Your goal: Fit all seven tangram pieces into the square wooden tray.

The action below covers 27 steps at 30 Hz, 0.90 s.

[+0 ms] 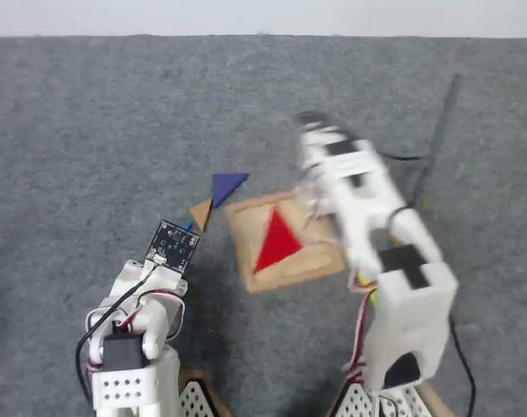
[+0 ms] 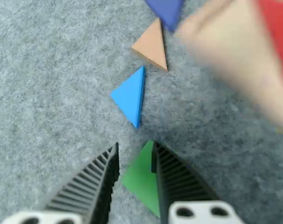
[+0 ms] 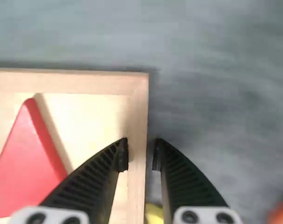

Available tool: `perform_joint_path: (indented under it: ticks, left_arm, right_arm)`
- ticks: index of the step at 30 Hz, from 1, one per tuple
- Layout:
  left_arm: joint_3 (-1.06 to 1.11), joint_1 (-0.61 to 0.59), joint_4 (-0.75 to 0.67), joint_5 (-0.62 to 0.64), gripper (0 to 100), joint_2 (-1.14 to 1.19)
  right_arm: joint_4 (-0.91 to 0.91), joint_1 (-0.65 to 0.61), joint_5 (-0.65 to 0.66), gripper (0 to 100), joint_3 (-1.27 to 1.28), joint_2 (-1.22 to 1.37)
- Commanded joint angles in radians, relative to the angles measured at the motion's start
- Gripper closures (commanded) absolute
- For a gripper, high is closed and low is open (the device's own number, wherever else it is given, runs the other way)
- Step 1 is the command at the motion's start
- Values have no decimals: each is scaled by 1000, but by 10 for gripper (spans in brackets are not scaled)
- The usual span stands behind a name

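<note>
Straddling the tray (image 3: 139,93) rim, the right fingers (image 3: 99,172) stood open around it; the left fingers (image 2: 94,177) stood apart, one partly hiding a green triangle (image 2: 139,177).

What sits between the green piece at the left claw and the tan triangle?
A light blue triangle, lying flat and apart from both the green piece and the tan triangle; the left wrist view shows it.
</note>
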Motion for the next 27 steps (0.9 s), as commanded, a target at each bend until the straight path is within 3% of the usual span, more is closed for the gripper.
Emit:
perform_joint_path:
  ticks: [1,7,12,20,24,27]
  left_arm:
    - [-7,-5,3,-6,892,-20]
    - [-7,-5,3,-6,892,-20]
    - [-7,-5,3,-6,892,-20]
    - [-7,-5,3,-6,892,-20]
    - [-7,-5,3,-6,892,-20]
    - [-7,-5,3,-6,892,-20]
  right_arm:
    - [15,122,-43,894,-58,4]
    - [18,119,-106,893,-61,-24]
    - [7,4,-114,891,-60,-73]
    - [-13,-90,-78,894,-92,58]
    - [45,-82,-83,894,-124,67]
    - [58,1,-84,894,-123,51]
